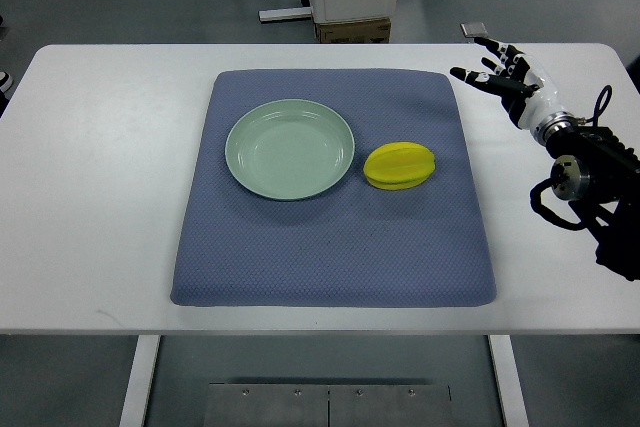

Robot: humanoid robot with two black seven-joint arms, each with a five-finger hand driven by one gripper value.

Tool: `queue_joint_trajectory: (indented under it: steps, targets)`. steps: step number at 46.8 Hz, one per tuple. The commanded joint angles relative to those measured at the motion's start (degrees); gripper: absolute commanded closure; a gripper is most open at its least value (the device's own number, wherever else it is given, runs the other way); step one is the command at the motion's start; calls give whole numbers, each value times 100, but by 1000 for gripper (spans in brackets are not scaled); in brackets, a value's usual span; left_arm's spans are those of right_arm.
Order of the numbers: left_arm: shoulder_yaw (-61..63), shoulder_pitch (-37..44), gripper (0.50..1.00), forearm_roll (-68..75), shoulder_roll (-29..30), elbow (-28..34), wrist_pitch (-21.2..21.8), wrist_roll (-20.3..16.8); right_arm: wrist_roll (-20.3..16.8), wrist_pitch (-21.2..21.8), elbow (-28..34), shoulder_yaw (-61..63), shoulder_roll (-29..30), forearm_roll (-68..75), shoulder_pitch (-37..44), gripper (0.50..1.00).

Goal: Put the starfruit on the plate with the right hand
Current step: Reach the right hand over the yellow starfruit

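Reaching for the starfruit (400, 166) is the step in hand, and nothing has been grasped yet. The right hand (505, 75) hovers over the far right part of the white table (90, 197), just off the right edge of the blue mat (330, 257), with its fingers (468, 75) spread and extended toward the left, holding nothing. The left arm is not visible.

The starfruit lies on the mat, right of centre, just beside the right rim of the pale green plate (290, 149); whether fruit and rim touch cannot be told from this view. The plate is empty.

Recommended procedure, as a judgement from this layout:

1. Bring the hand nearer and to the left until it is above the fruit, keeping the fingers spread during the approach.
2. Descend from above, not from the right side. A sideways push would likely slide the fruit against the plate rim and shift the plate.
3. Close the fingers across the short axis of the fruit, seating them in the grooves between ridges. The ridged, waxy-looking skin will probably slip under a shallow pinch.
4. Lift clear of the rim before travelling left; the transfer is short.
5. Release low over the plate centre so the fruit does not roll off.
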Motion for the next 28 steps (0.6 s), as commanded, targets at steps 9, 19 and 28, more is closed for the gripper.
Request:
queue_joint_trajectory:
  steps: [9,19,28]
  targets:
    - [0,0,500,0,0,0,1,0,535,434,583,-428,-240,-1399,39,500]
    - [0,0,500,0,0,0,1,0,535,742,1392,-481,-583,-2330,91,500]
    - [0,9,500,0,0,0,1,0,543,813,1542,-586,-618,-3192,135,500]
